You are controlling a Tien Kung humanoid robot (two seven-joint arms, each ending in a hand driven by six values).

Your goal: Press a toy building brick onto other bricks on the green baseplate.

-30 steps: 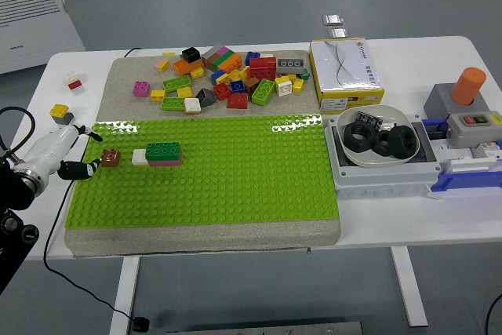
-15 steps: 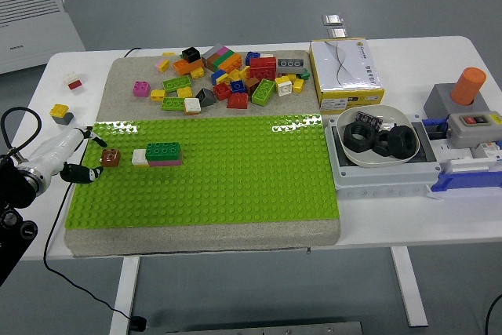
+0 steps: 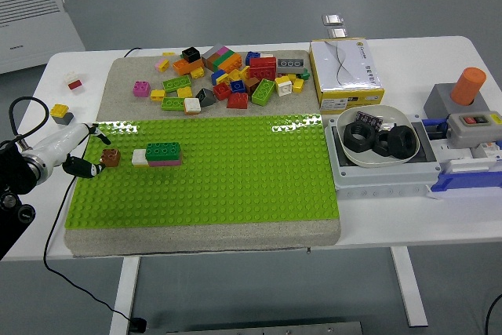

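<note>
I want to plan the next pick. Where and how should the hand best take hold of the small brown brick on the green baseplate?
Probably pinch the brown brick by its near and far side faces, coming from above. It sits flat on the baseplate, so only top and sides are free; the white brick stands close on its right, and the left hand is already beside its left.

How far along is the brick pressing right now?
Done: a green brick sits stacked on a pink one beside a white brick on the green baseplate. In hand: nothing; the left hand hovers open beside the brown brick. Left: pressing that brick onto the others.
</note>
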